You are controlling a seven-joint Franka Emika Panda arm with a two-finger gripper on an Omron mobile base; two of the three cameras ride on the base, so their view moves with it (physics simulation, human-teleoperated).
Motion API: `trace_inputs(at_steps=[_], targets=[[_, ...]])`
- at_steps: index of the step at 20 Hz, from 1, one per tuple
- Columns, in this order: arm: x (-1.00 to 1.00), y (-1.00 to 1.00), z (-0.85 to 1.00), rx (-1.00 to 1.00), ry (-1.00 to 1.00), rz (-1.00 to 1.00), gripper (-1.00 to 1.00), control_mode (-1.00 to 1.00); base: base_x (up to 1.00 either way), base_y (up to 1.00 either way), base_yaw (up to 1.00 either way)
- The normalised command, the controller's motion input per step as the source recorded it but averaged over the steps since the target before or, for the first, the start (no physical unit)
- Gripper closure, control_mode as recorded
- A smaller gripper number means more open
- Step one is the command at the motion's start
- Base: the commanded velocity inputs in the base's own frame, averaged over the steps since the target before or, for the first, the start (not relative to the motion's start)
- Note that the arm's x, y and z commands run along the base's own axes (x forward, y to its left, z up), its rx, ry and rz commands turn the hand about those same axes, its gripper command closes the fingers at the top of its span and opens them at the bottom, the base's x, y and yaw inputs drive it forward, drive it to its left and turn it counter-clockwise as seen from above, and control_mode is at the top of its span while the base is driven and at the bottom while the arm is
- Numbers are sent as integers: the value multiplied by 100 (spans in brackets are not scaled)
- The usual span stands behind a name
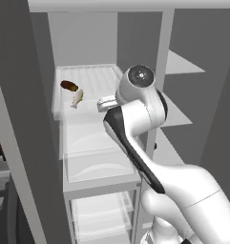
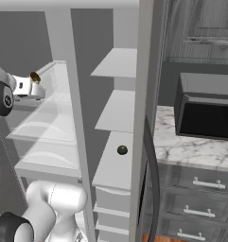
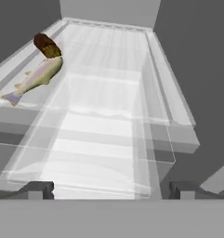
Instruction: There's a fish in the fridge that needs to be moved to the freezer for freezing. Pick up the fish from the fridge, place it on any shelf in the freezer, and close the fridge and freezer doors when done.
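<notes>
The cream-white fish (image 1: 77, 98) (image 3: 36, 78) lies on the fridge's clear ribbed glass shelf (image 1: 99, 78) (image 3: 108, 69), near its left edge, tail toward me. My gripper (image 3: 111, 190) (image 1: 105, 102) (image 2: 29, 88) hovers in front of that shelf, to the right of the fish and apart from it. Its dark fingertips (image 3: 37, 189) stand wide, open, with nothing between them. The freezer's plain pale shelves (image 1: 182, 64) (image 2: 116, 111) lie to the right of the fridge section. Both doors stand open; one shows edge-on (image 2: 144, 118).
A dark reddish-brown lump (image 1: 68, 86) (image 3: 47, 45) touches the fish's head end. Translucent drawers (image 1: 95, 157) sit below the glass shelf. A small dark ball (image 2: 122, 150) rests on a lower freezer shelf. A black-fronted microwave (image 2: 205, 108) stands on the marble counter (image 2: 191, 149) at right.
</notes>
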Motion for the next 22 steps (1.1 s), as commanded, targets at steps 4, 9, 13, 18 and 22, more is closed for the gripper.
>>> trace_inputs(at_steps=[4,9,13,18,22], targets=[[0,31,35,0,-10,1,-100,-100,0,0,0],[7,1,25,0,0,11,-100,-100,0,0,0],[25,39,1,0,0,12,-100,-100,0,0,0],[44,51,0,0,0,5,-100,-100,0,0,0],[28,31,0,4,0,0,-100,-100,0,0,0]])
